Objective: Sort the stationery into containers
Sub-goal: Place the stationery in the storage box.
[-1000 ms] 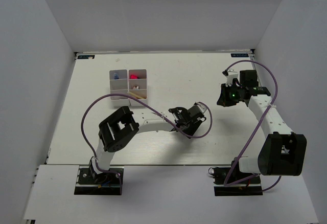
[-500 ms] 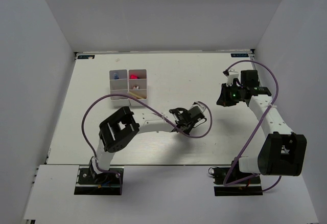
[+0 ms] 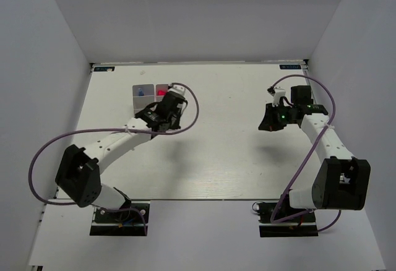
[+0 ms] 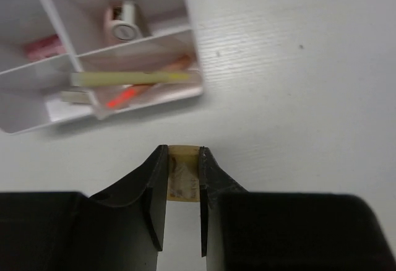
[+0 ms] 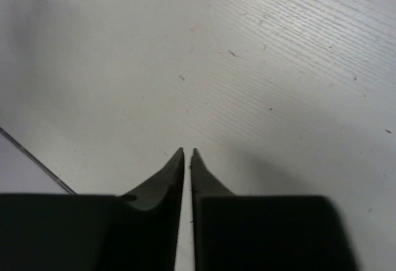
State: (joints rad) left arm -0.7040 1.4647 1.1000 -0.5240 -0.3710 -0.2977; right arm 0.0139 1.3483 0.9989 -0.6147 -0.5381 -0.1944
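Note:
My left gripper (image 4: 184, 159) is shut on the tiny tan eraser (image 4: 184, 175) and holds it just short of the near right corner of the white trays (image 4: 193, 60). In the top view the left gripper (image 3: 163, 116) covers the near part of the trays (image 3: 137, 101). The nearest compartment holds an orange pencil (image 4: 145, 90) and a pale stick (image 4: 130, 78) lying across the divider. The one behind holds a pink tube (image 4: 120, 25), and a red item (image 4: 43, 47) lies to its left. My right gripper (image 5: 187, 153) is shut and empty over bare table at the right (image 3: 270, 120).
White walls enclose the table on three sides. A blue item (image 3: 141, 90) and a red one (image 3: 162, 90) show in the far compartments. The left arm's purple cable (image 3: 185, 101) loops to the right of the trays.
My left arm has swung from the middle of the table up and left to the trays, carrying the eraser. The right arm has hardly moved.

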